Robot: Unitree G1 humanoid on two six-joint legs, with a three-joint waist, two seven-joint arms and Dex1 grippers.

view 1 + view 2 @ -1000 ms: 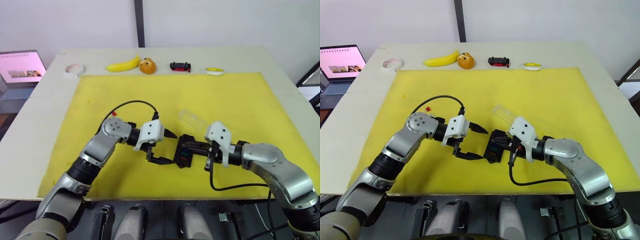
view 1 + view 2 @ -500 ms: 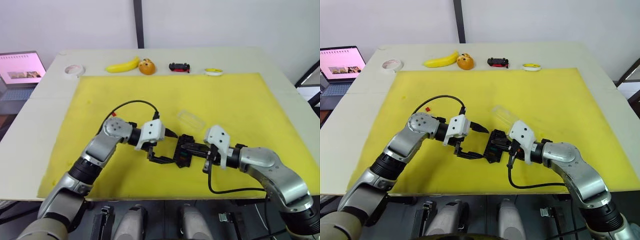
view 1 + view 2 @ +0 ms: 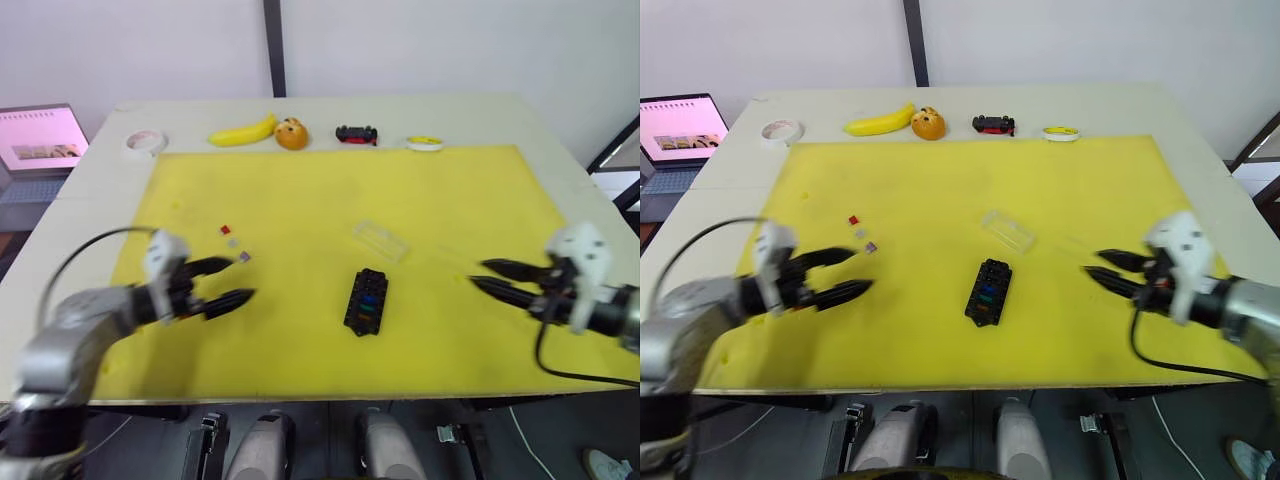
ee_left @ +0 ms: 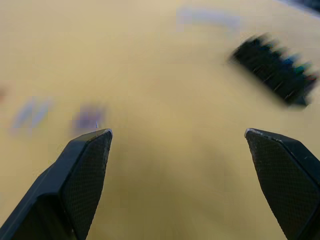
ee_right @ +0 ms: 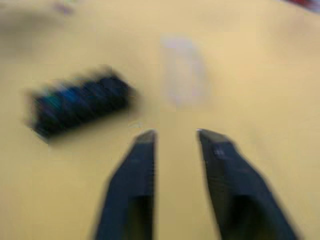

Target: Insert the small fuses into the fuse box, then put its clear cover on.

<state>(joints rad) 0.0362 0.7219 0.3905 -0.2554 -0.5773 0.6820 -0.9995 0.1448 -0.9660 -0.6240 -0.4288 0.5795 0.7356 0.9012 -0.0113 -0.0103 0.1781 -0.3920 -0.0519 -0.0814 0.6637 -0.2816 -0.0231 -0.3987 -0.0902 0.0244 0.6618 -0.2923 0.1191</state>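
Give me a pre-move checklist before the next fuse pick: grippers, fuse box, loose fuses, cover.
1. Left gripper free: ok, fingers open, nothing between them.
2. Right gripper free: ok, fingers open and empty.
3. Fuse box reachable: ok, flat on the yellow mat, between the two grippers, touched by neither.
4. Slots filled: cannot tell how many; some coloured fuses show in the box.
5. Loose fuses: not ok, three lie on the mat beside the left gripper.
6. Clear cover: not ok, off the box, lying just beyond it.

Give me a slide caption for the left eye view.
Both tools, left and right, open and apart from the fuse box on the yellow mat; clear cover and three loose fuses nearby.
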